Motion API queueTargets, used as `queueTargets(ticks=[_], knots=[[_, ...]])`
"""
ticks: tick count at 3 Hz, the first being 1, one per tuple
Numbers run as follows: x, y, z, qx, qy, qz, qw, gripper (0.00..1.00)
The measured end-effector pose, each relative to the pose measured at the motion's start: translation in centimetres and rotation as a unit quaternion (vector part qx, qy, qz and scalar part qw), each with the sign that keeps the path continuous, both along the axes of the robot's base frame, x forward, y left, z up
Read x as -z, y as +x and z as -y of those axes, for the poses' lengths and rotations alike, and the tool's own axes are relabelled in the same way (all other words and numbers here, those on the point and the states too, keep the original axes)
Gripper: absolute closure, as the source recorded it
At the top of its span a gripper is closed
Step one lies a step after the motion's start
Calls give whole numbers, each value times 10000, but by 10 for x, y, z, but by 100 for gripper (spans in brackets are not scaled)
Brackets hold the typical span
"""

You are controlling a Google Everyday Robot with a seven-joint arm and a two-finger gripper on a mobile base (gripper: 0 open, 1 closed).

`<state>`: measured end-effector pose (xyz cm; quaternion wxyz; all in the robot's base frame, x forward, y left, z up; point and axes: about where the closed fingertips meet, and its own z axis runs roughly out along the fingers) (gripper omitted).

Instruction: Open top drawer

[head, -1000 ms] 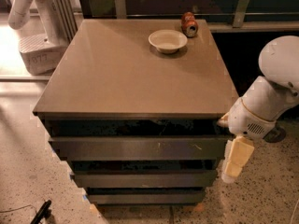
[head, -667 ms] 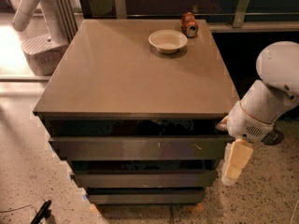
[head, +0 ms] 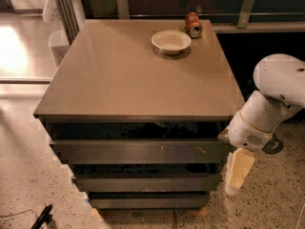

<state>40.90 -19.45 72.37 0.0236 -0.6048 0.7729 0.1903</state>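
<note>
Beside the cabinet's right front corner: your gripper hangs with its pale end pointing down at the floor, the white wrist just above it.
Grip state: you can't tell from this view whether it's open or closed, and nothing shows in its hold.
Top drawer: it's the widest dark front, directly under the tabletop, with a dark gap above its upper edge and a pale scratch near its right end.
Direction from gripper: the drawer lies toward the left of the view. Its right end sits just beside the gripper, and I can't call whether they touch.
Long axis: the front runs side to side across the view, so your pull should come straight out toward the camera, square to that line.
Height: the gripper's end hangs low, about level with the second drawer. You likely need to come up and in.
Purchase: no handle shows, so the upper edge at the gap looks like your best hold.
Risk: catching the second drawer instead.
Back of tabletop: the bowl and can are well apart from the action.
</note>
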Motion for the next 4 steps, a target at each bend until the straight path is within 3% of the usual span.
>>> queueTargets(ticks=[2, 3, 4], knots=[[6, 13, -11, -13, 106, -6, 9999, 0], [29, 34, -34, -221, 237, -183, 9993, 0], [29, 31, -33, -222, 237, -184, 9993, 0]])
